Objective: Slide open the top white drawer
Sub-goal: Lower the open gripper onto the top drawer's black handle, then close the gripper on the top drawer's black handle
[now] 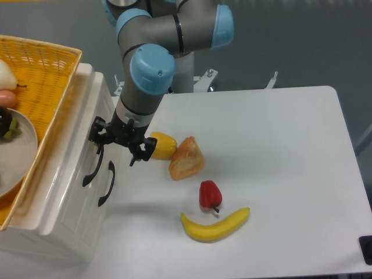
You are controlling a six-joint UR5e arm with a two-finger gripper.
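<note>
The cream-white cabinet point(64, 221) stands at the left of the table. The top white drawer point(77, 152) is the upper of its two and looks shut; its curved black handle point(92, 165) faces right. The lower drawer's identical handle point(107, 185) is just beside it. My gripper point(114, 148) hangs at the upper end of the top handle. Its fingers point(96, 132) are spread open, one by the drawer front and one out over the table. I cannot tell whether a finger touches the handle.
A yellow woven basket point(52, 70) with a plate and fruit sits on top of the cabinet. On the white table lie a yellow fruit point(163, 145), a bread piece point(187, 158), a red pepper point(210, 194) and a banana point(215, 225).
</note>
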